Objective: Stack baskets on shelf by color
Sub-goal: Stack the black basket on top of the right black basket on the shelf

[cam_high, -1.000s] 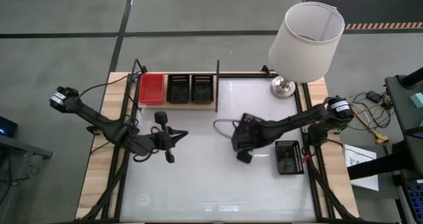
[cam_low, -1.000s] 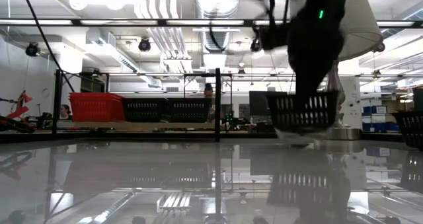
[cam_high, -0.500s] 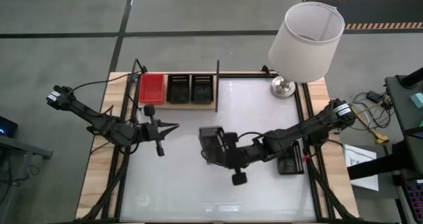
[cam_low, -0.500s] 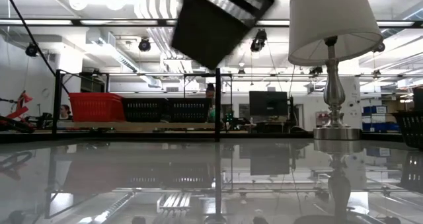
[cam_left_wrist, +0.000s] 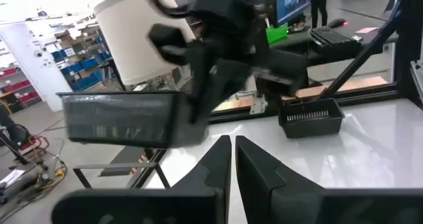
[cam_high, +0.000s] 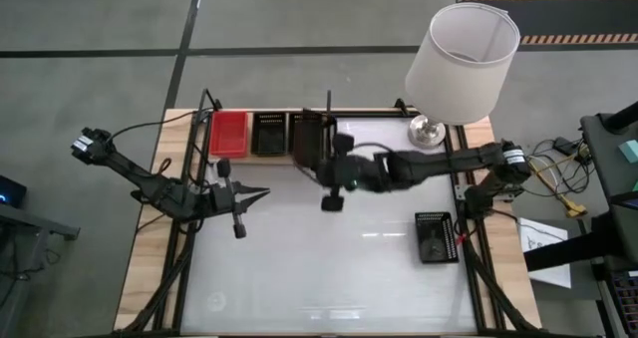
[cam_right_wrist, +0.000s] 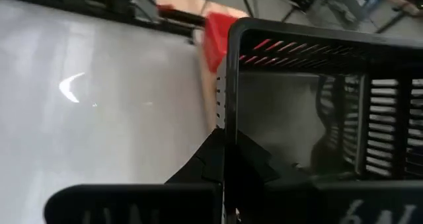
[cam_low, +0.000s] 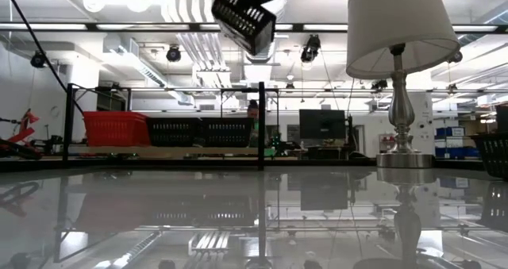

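Right gripper [cam_high: 317, 157], clamped on a black basket [cam_high: 305, 139], hangs just over the shelf's [cam_high: 267, 160] black stacks; left gripper [cam_high: 257, 191], pinched together, waits far left

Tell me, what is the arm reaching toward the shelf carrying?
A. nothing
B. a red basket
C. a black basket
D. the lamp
C: the right hand is clamped on the wall of a black basket, held high above the shelf.
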Available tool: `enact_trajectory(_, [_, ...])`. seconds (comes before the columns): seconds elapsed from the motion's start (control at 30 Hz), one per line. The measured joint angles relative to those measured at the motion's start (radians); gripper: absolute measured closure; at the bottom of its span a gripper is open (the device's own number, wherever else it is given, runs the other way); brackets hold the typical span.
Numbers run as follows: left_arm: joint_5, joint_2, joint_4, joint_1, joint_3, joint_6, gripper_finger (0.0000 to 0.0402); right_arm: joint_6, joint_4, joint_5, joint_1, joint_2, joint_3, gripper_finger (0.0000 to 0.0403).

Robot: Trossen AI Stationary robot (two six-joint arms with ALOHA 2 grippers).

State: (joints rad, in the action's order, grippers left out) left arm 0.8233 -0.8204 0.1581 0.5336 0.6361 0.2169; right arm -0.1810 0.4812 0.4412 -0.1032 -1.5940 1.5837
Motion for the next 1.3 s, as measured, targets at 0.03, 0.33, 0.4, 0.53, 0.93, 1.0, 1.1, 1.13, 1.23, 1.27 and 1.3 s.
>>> enact_trajectory(0.03, [0.000,0.000,0.002,0.001,0.000,0.000,0.0396,-0.004,-0.019,-0.026,0.023,-0.003,0.000,0.0394])
enact_trajectory(0.33, [-0.005,0.002,0.016,0.008,-0.001,0.006,0.0396,-0.089,-0.074,-0.223,0.148,-0.185,0.122,0.0394])
enact_trajectory(0.4, [-0.006,0.004,0.017,0.011,-0.001,0.008,0.0396,-0.111,-0.017,-0.224,0.168,-0.238,0.205,0.0394])
enact_trajectory(0.53, [-0.007,0.008,0.016,0.012,-0.001,0.008,0.0395,-0.133,0.185,-0.205,0.211,-0.366,0.397,0.0394])
enact_trajectory(0.93, [-0.007,0.012,0.014,0.013,-0.002,0.043,0.0395,-0.135,0.557,-0.205,0.296,-0.635,0.772,0.0394])
enact_trajectory(1.0, [-0.007,0.012,0.016,0.013,-0.002,0.052,0.0395,-0.136,0.560,-0.206,0.302,-0.637,0.770,0.0394])
enact_trajectory(1.1, [-0.007,0.012,0.015,0.013,-0.002,0.053,0.0395,-0.134,0.586,-0.206,0.309,-0.640,0.770,0.0394])
enact_trajectory(1.13, [-0.007,0.012,0.014,0.013,-0.002,0.053,0.0395,-0.134,0.599,-0.206,0.312,-0.640,0.770,0.0394])
enact_trajectory(1.23, [-0.007,0.012,0.014,0.013,-0.002,0.053,0.0395,-0.141,0.615,-0.211,0.315,-0.641,0.769,0.0394])
enact_trajectory(1.27, [-0.007,0.012,0.013,0.013,-0.002,0.053,0.0395,-0.148,0.615,-0.212,0.315,-0.641,0.769,0.0394])
enact_trajectory(1.3, [-0.007,0.012,0.014,0.013,-0.002,0.054,0.0395,-0.151,0.614,-0.214,0.315,-0.641,0.769,0.0394])
